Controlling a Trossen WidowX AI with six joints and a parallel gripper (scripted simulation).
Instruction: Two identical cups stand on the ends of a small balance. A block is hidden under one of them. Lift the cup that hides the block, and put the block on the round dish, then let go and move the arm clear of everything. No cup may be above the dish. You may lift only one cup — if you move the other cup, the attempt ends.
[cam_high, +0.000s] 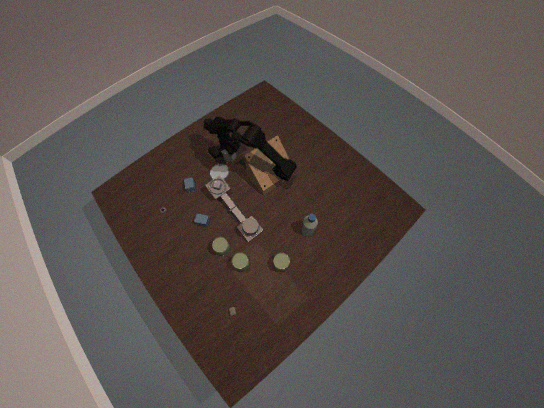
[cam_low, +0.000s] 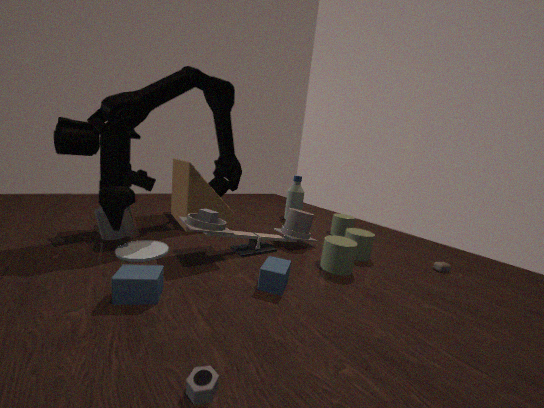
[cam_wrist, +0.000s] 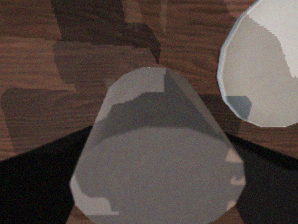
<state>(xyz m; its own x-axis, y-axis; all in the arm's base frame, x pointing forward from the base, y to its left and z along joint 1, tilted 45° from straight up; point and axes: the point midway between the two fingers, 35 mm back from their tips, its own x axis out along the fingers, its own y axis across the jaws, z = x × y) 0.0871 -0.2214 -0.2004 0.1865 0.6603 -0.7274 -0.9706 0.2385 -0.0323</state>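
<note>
My gripper (cam_high: 226, 151) (cam_low: 116, 219) (cam_wrist: 152, 133) is shut on a grey cup (cam_wrist: 157, 150), upright and low at or just above the table, beside the round dish; whether it touches the table is unclear. The white dish (cam_high: 219, 173) (cam_low: 142, 250) (cam_wrist: 270, 75) has no cup above it. A small pale block (cam_high: 217, 185) (cam_low: 208, 215) sits uncovered in the ring at the raised end of the balance (cam_high: 240, 215) (cam_low: 240, 234). The other cup (cam_high: 250, 225) (cam_low: 298, 223) stands on the lower end, tilted with it.
A wooden wedge (cam_high: 266, 183) (cam_low: 181, 192) stands behind the balance, below the arm. Two blue blocks (cam_high: 189, 184) (cam_low: 138, 286) lie in front. Three green cylinders (cam_high: 240, 261) (cam_low: 338, 256), a bottle (cam_high: 309, 227) (cam_low: 294, 200), a hex nut (cam_low: 195, 392) and a small stone (cam_low: 441, 267) stand farther out.
</note>
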